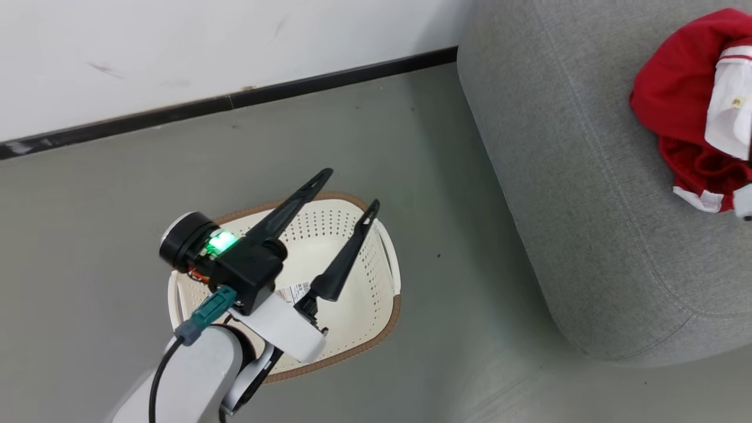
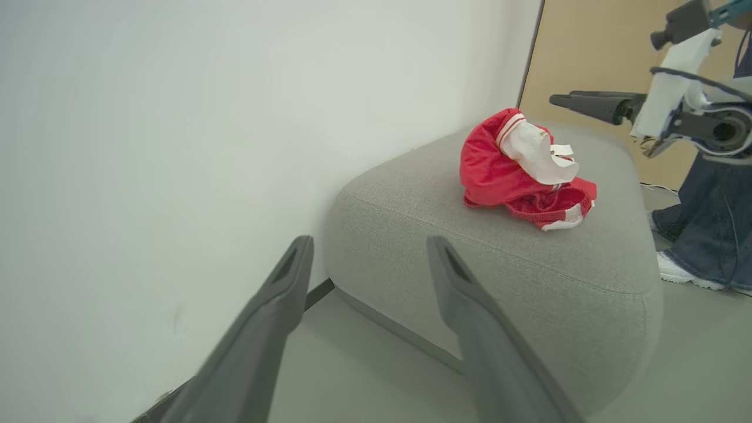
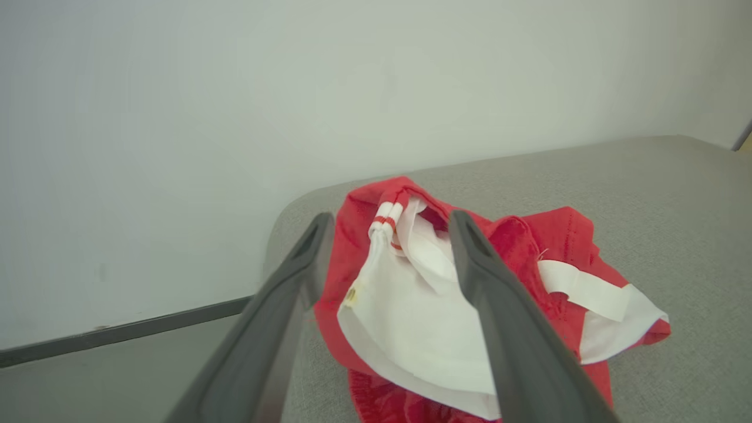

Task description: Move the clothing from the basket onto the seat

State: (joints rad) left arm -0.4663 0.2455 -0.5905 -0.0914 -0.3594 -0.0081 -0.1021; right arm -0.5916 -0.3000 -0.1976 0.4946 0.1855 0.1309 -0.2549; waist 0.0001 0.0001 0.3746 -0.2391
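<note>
Grey floor [image 1: 88,235], white wall [image 1: 176,47] with black skirting [image 1: 147,120]. The basket [image 1: 367,294] sat on the floor beside the seat [image 1: 587,205], not touching it. My left gripper [image 1: 351,188] hung over the basket with its fingers spread wide, holding nothing. What I could see of the basket held only the label sticker [image 1: 295,291], though my forearm hid one corner. The clothing [image 1: 675,100] lay in one crumpled red heap on top of the seat, white lining turned outward. My right gripper [image 3: 390,218] was just above it, fingers parted and empty. I judged the fabric light, limp and a bit slick: it would drape, slump and trail edges when lifted. The best hold was a bunched fold or the thicker striped cuff [image 3: 385,217] near the top of the heap. A single loose layer would slip, so I'd close fully on several layers. Nothing fragile, so grip force wasn't a concern.
</note>
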